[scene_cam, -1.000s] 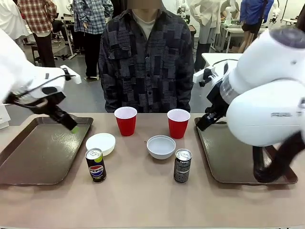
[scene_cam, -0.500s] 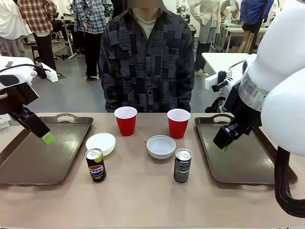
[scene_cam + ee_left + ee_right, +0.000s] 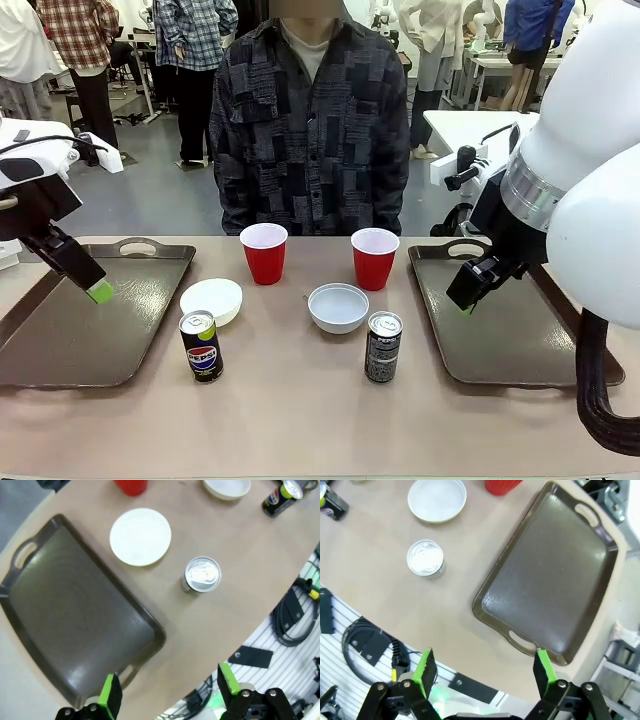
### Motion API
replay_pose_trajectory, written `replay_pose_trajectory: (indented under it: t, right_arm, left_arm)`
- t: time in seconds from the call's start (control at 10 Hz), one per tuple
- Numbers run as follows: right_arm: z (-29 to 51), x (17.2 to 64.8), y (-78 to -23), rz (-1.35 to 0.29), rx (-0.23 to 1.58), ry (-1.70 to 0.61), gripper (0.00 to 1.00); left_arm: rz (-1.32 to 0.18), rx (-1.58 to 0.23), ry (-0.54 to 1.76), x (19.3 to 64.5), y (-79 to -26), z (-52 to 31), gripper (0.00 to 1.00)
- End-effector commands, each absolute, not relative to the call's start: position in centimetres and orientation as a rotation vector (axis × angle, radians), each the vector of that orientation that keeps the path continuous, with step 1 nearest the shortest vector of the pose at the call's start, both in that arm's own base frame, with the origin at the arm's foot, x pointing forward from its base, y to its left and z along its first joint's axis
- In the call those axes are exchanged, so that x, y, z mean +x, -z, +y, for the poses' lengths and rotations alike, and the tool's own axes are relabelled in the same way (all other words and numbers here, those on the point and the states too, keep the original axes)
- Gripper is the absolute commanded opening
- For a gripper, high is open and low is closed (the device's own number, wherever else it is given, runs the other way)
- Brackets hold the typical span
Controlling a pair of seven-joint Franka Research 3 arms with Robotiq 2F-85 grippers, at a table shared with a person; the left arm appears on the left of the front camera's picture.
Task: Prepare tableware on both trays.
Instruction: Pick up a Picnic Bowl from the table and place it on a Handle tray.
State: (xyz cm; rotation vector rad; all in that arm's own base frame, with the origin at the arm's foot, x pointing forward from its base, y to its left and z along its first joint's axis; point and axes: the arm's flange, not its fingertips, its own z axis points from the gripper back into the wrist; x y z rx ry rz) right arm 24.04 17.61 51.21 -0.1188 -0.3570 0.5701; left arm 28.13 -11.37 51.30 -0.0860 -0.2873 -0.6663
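Note:
Two dark brown trays lie at the table's ends, the left tray (image 3: 70, 340) and the right tray (image 3: 520, 345), both bare. Between them stand two red cups (image 3: 264, 253) (image 3: 374, 258), two white bowls (image 3: 211, 300) (image 3: 338, 307), a black Pepsi can (image 3: 201, 346) and a black can (image 3: 383, 347). My left gripper (image 3: 97, 288) hangs open above the left tray (image 3: 75, 610), holding nothing. In its wrist view the black Pepsi can's top (image 3: 202, 574) and a bowl (image 3: 140, 536) lie below. My right gripper (image 3: 465, 297) hovers open over the right tray (image 3: 550, 575), with the black can (image 3: 425, 557) nearby.
A person in a dark patterned shirt (image 3: 310, 120) stands at the far edge, hands out of sight. Bare tabletop (image 3: 300, 420) runs along the near edge. Cables and a slatted panel (image 3: 365, 640) sit below the table's near side.
Both arms have swung outward: the left gripper moved left over its tray, the right gripper moved right over its tray. The tableware has not moved.

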Motion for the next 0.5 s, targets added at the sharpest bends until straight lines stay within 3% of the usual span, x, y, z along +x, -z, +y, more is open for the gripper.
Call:
replay_pose_trajectory:
  t: [0.0, 0.2, 0.4]
  right_arm:
    - [16.6, 25.4, -50.8, -0.252, 0.053, -0.662, 1.00]
    - [12.0, 26.6, -51.6, -0.258, 0.338, -0.536, 1.00]
    - [5.1, 26.0, -52.6, -0.363, 0.635, -0.390, 1.00]
  left_arm:
    - [-0.287, -0.086, 0.666, 28.1, -51.3, -11.4, 1.00]
    - [-0.310, -0.452, 0.534, 30.0, -51.5, -7.0, 1.00]
    - [-0.351, -0.738, 0.394, 30.7, -51.3, -2.5, 1.00]
